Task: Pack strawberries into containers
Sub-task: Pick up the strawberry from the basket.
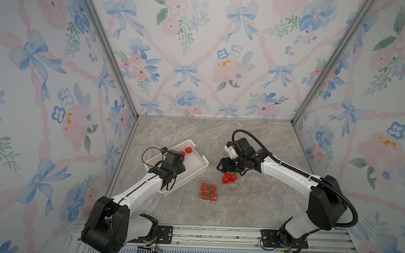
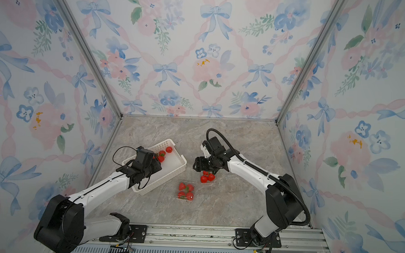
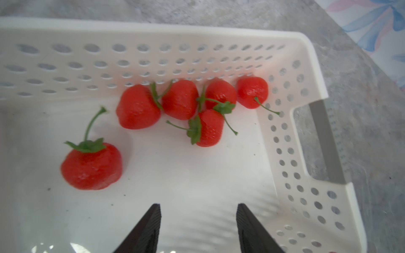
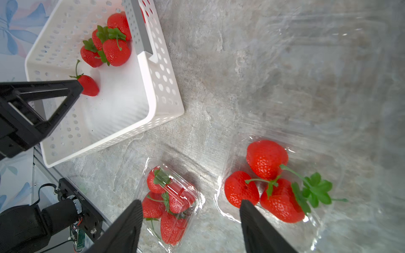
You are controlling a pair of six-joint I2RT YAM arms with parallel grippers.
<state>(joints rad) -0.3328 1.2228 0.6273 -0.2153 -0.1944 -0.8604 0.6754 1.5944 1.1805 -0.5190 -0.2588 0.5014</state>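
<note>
- Left tool (image 3: 198, 206), jaws apart, empty, over basket (image 1: 190, 180) at bench's (image 1: 254, 145) 9 o'clock: slick berries (image 3: 179, 98) may squirt free.
- Right tool (image 4: 191, 201), open, empty: could shove the flimsy punnet (image 4: 230, 142) below.

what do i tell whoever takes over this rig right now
Left claw: open, empty, inside the white basket, by six loose strawberries.
Right claw: open, empty, above both punnets.
Done: four-berry punnet looks full; three-berry punnet is started.
Left: probably one more berry for the three-berry punnet, then pack the rest from the white basket.
</note>
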